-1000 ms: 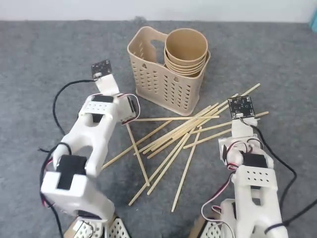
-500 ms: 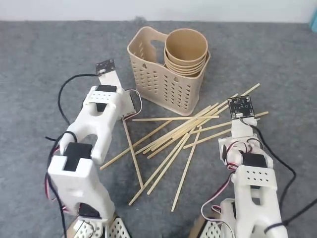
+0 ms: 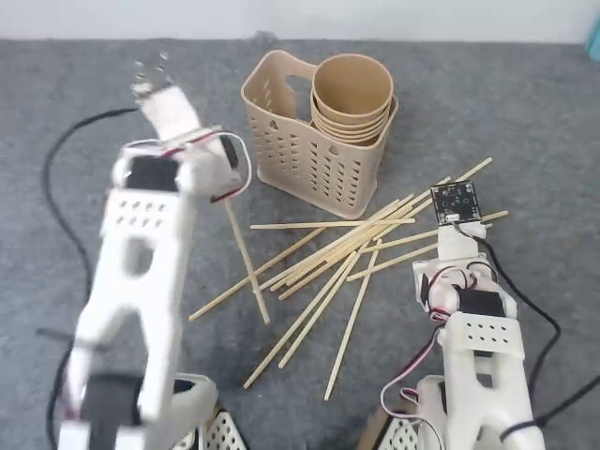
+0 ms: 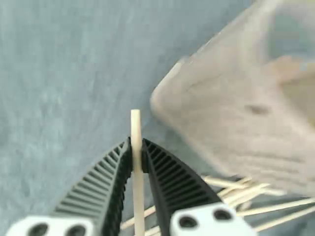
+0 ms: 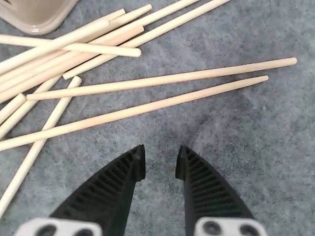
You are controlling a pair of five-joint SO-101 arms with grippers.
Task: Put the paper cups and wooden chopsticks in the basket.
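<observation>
One wooden chopstick point(image 4: 135, 125) is pinched between my left gripper's point(image 4: 136, 143) fingers, just beside the basket point(image 3: 309, 164), which already has the paper cups point(image 3: 352, 89) stacked inside. Next, I reckon, I must carry it over the rim, tip it upright and let go. The other chopsticks point(image 3: 337, 251) lie scattered on the grey mat point(image 3: 525, 112); my right gripper point(image 5: 160, 160) hovers over them, fingers slightly apart.

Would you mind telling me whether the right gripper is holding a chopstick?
No, the right gripper is open and empty, the chopsticks lying beyond it.
</observation>
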